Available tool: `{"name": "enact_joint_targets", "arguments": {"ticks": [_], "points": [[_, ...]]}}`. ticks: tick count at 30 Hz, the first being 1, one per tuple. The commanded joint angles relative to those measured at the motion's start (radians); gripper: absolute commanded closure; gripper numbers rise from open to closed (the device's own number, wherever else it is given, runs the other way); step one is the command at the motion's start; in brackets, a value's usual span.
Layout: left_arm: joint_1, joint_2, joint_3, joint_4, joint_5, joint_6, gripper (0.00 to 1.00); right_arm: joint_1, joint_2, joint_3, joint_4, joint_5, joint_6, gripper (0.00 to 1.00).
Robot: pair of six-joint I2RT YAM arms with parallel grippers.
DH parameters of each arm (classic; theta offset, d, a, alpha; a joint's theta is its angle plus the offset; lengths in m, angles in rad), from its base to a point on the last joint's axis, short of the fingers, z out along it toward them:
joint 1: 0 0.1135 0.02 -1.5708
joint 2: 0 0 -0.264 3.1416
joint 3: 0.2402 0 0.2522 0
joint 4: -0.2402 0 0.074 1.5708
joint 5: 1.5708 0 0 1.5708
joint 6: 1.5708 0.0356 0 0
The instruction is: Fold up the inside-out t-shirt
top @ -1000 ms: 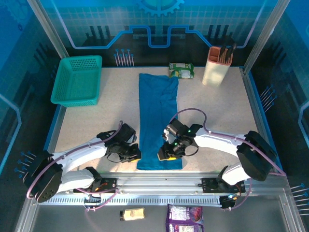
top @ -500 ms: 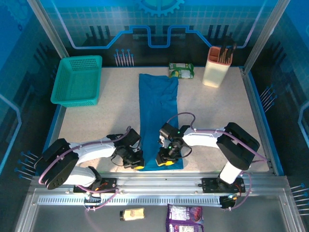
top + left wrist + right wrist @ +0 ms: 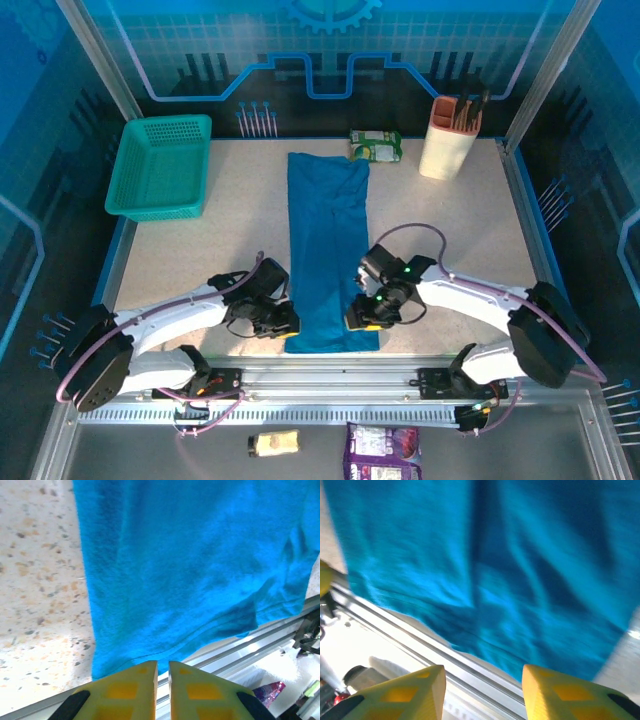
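The blue t-shirt (image 3: 327, 230) lies as a long narrow strip down the middle of the table, its near hem by the front rail. My left gripper (image 3: 283, 322) sits at the strip's near-left corner and my right gripper (image 3: 362, 318) at its near-right edge. In the left wrist view the yellow fingers (image 3: 135, 690) of the left gripper (image 3: 163, 662) stand almost together, with a thin slit holding nothing and the t-shirt (image 3: 190, 570) hem just past the tips. The right gripper (image 3: 482, 667) is about half open over the rail, the t-shirt (image 3: 495, 565) hem lying beyond it.
A teal mesh basket (image 3: 160, 165) stands at the back left. A green snack packet (image 3: 375, 146) and a beige utensil holder (image 3: 450, 135) are at the back. The metal rail (image 3: 330, 385) runs along the near edge, with two packets (image 3: 382, 450) below it.
The right gripper has shifted right, from over the hem to the strip's right edge. The left gripper has hardly moved from the near-left corner. The shirt lies as before.
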Motion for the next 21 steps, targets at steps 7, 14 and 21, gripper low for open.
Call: {"name": "enact_joint_targets", "arguments": {"ticks": [7, 14, 21], "points": [[0.006, -0.008, -0.01, -0.067, -0.043, -0.021, 0.84, -0.053, -0.053, -0.162, -0.038, -0.096, -0.053, 0.54], [0.008, -0.009, -0.02, -0.076, -0.046, -0.02, 0.83, -0.055, -0.018, -0.189, 0.032, -0.098, -0.036, 0.55], [0.008, -0.027, -0.019, -0.113, -0.065, -0.014, 0.78, -0.055, 0.019, -0.206, 0.072, -0.086, -0.026, 0.59]]}}
